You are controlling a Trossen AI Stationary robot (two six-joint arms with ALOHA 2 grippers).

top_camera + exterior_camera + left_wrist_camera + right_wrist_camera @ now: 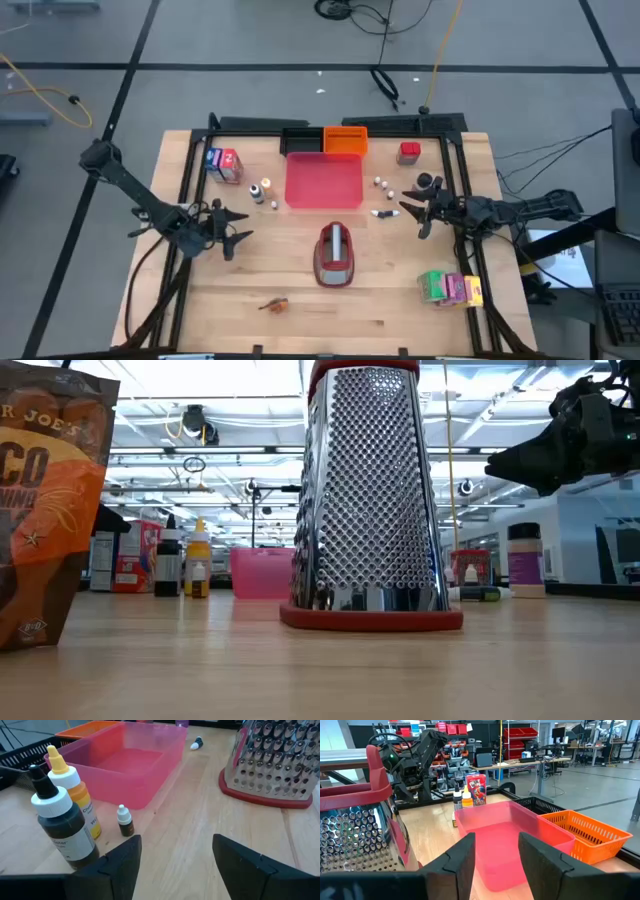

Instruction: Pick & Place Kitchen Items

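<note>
Wooden table boards (380, 300) carry everything, with a black frame along the edges and a grey floor around. The left gripper (232, 238) hangs over the table's left part, its fingers (125, 862) spread apart with nothing between them; it touches no item. Just ahead of it stand a dark bottle with white cap (62, 827), a yellow sauce bottle (75, 795) and a tiny dropper bottle (124, 821), all near the pink tray (324, 180). The right gripper (418, 215) hangs over the right part, beside the tray, with fingers (462, 862) partly apart and also empty.

The steel box grater (335, 255) with red base stands upright in the middle, between both arms. A blue-red-white carton (223, 164) stands at the left back corner, and a red carton (409, 152) at the right back. Green, pink and yellow cartons (449, 288) lie together at the right front edge. A small orange-brown piece (274, 304) lies at the front. In the low view, an orange bag (45, 510) shows the letters "R JOE'S". The orange basket (345, 140) is behind the tray. Bare wood lies open in front of the grater.
</note>
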